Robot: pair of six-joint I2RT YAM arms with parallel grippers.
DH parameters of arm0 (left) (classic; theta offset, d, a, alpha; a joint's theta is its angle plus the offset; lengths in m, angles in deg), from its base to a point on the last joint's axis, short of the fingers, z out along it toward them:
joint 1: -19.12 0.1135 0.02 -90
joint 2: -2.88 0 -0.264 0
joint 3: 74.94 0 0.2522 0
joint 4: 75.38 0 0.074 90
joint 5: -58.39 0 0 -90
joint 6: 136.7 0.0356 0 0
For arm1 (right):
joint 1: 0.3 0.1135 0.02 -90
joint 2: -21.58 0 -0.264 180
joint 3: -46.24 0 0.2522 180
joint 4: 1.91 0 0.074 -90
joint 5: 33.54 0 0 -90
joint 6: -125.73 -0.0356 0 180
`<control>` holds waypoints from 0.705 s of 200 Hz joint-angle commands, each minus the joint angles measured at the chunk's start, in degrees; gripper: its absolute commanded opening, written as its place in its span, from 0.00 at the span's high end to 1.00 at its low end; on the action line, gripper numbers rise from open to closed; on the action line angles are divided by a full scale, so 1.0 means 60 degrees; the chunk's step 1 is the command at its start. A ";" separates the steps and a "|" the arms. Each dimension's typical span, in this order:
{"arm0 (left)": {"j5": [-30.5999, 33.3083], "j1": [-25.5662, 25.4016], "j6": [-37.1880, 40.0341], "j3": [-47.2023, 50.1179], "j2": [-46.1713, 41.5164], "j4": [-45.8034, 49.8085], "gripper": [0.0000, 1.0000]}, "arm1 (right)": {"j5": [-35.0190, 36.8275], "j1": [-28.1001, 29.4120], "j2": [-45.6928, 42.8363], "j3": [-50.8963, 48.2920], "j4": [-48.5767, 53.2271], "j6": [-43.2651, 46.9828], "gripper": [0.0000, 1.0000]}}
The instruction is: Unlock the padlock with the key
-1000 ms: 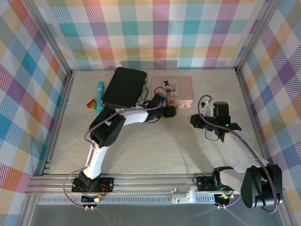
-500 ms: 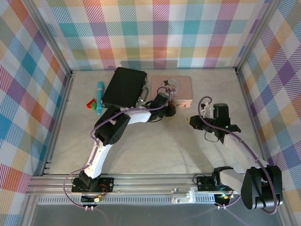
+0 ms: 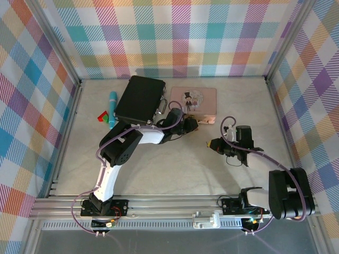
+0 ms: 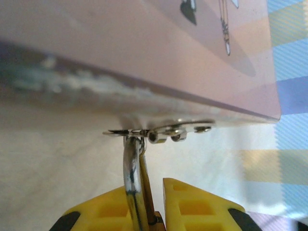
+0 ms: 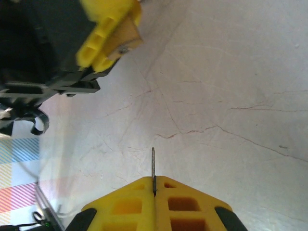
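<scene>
Left arm: reaches across the desk to the near edge of the pink tin. In the wrist view the left gripper has its yellow fingers clamped on the padlock. The thin silvery shackle rises out of the narrow gap between them, with a sliver of the brass body just showing low in that gap. The shackle top meets a small cluster of silvery links that lies right against the tin's lower edge. Cannot tell whether the padlock body touches the desk.

Padlock location: in the left fingers, just beside the tin's near edge, about midway along it in the overhead view. The right wrist view shows the same hold from the other side, a tan-brass block between the two yellow fingers at upper left.

Right arm: right gripper has its fingers pressed together on the key. The blade is seen edge-on as a thin dark strip and sticks straight out past the fingertips over bare desk. From above, the right gripper is near the left one and to its right, with a strip of open desk between them. Key and padlock are apart, not touching.

Other items: a black case lies beside the tin on its left. A teal pen lies left of the case, with a small red-and-green object just beside it.
</scene>
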 commanded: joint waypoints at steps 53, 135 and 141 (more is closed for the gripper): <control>-0.1305 -0.0101 -0.3752 0.1469 -0.0511 -0.3527 1.00 | -0.1676 -0.0126 0.0657 -0.0347 -0.3592 -0.1949 1.00; -0.1096 -0.0323 -0.4362 0.1781 -0.0418 -0.4847 1.00 | -0.2053 -0.0126 0.1227 -0.0212 -0.5309 -0.2819 1.00; -0.1082 -0.0345 -0.4352 0.1799 -0.0431 -0.4848 1.00 | -0.2049 -0.0121 0.1275 -0.0174 -0.5358 -0.2836 1.00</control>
